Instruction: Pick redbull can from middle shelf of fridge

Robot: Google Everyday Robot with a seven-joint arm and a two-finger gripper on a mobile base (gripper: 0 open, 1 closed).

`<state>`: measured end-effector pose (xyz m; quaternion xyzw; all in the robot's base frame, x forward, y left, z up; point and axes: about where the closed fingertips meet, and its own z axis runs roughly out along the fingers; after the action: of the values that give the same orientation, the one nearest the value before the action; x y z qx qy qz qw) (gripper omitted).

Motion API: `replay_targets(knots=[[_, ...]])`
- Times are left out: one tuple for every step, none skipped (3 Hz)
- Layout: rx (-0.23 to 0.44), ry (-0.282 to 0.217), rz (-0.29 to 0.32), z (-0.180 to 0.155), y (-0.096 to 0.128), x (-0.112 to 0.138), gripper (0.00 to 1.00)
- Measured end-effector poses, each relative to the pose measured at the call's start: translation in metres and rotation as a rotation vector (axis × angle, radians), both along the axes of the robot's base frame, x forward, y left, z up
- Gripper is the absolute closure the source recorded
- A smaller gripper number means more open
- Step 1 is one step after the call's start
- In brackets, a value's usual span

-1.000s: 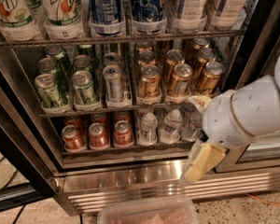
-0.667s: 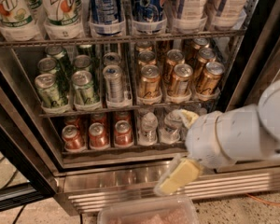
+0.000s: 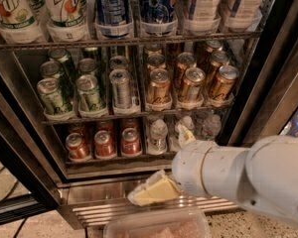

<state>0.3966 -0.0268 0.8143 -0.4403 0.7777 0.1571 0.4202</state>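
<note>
The redbull can (image 3: 120, 88) stands upright at the front of its narrow lane on the middle shelf (image 3: 92, 118), above and a little left of the gripper (image 3: 161, 165), untouched and where it was a second ago. A second slim can stands straight behind it. Left of that lane are the green cans (image 3: 52, 95), close beside it; right of it, directly above the gripper, are the gold cans (image 3: 188, 86).

Since the earlier frame the gripper has swung left and down. It now hangs in front of the fridge (image 3: 104, 207), low at the stainless base, with one pale yellow finger (image 3: 154, 190) reaching left over the base grille and the other tip (image 3: 185, 134) poking up before the water bottles (image 3: 159, 135). The two seem spread apart, with nothing held.

The red cans (image 3: 104, 143) sit up-left of the gripper, one rack under the can. The doorway between the dark door edge (image 3: 268, 83) on the right and the frame on the left is open. A clear plastic tub (image 3: 159, 227) lies just below the gripper.
</note>
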Motion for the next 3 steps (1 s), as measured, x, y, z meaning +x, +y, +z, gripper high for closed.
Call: replay_targets(knots=[[0.076, -0.064, -0.123, 0.013, 0.018, 0.022, 0.00], [0.077, -0.104, -0.183, 0.021, 0.014, 0.035, 0.00], [0.077, -0.104, -0.183, 0.021, 0.014, 0.035, 0.00]])
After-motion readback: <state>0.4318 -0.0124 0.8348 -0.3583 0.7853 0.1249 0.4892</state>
